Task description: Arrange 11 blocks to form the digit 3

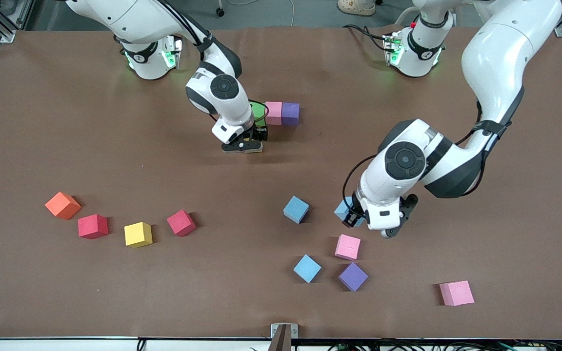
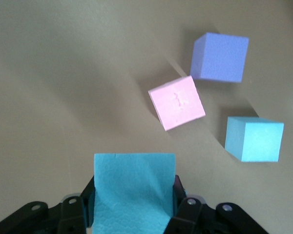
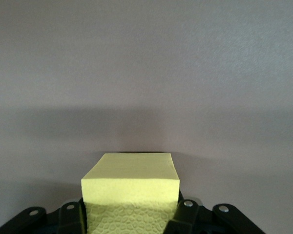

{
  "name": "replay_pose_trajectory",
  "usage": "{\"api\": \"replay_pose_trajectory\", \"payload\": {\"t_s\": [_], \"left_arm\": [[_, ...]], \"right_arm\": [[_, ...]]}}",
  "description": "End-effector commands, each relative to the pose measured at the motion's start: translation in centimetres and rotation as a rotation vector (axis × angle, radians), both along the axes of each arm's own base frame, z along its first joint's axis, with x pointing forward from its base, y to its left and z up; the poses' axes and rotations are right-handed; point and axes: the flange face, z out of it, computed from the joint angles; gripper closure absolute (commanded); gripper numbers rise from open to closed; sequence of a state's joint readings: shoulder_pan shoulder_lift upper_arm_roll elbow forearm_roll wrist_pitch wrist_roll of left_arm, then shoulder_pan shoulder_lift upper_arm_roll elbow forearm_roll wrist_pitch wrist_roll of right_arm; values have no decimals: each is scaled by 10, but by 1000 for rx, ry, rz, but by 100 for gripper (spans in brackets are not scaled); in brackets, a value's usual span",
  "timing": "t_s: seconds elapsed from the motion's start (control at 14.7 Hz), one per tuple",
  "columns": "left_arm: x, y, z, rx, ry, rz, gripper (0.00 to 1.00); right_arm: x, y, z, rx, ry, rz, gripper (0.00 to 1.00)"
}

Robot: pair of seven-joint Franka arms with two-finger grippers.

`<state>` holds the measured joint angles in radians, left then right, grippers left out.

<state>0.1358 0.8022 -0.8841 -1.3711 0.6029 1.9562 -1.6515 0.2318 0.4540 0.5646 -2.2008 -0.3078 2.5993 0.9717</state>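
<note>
Between the jaws of the left gripper (image 2: 134, 214), a light blue block (image 2: 134, 192) sat clamped, its flat sides square to the fingers; the front view showed only a sliver of that block (image 1: 343, 210) peeking out from under the wrist. Just past those jaws lay a pink block (image 2: 177, 102), turned at a slant, with a purple block (image 2: 219, 57) and another light blue block (image 2: 254, 139) a little farther out, all apart from one another. The front view added a third light blue block (image 1: 296, 209) beside the left gripper (image 1: 359, 219) and a lone pink block (image 1: 456, 293) well off toward the left arm's end.

The right gripper (image 3: 132, 214) was shut on a yellow block (image 3: 131, 180), held square, with bare brown table (image 3: 146, 73) ahead of its jaws. Only the front view showed what stood just beside that gripper (image 1: 243, 145): a short straight row, green block (image 1: 260, 110), pink block (image 1: 274, 112) and purple block (image 1: 290, 113) touching, its long axis running along the table between the arms' ends.

Far from both jaws, toward the right arm's end, two red blocks (image 1: 92, 226) (image 1: 181, 223), a yellow block (image 1: 138, 234) and an orange block (image 1: 63, 205) lay scattered.
</note>
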Motion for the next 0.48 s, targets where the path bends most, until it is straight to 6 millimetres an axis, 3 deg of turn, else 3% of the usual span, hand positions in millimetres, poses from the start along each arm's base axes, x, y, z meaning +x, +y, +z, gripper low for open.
{"api": "replay_pose_trajectory", "payload": {"t_s": [0.0, 0.27, 0.41], "left_arm": [[-11, -14, 8, 42, -30, -31, 93], [-19, -28, 6, 45, -32, -56, 94], [-28, -45, 5, 60, -44, -89, 94]], "right_arm": [[-14, -8, 2, -17, 5, -8, 99], [-19, -11, 3, -25, 2, -3, 98], [-20, -12, 3, -26, 0, -2, 98]]}}
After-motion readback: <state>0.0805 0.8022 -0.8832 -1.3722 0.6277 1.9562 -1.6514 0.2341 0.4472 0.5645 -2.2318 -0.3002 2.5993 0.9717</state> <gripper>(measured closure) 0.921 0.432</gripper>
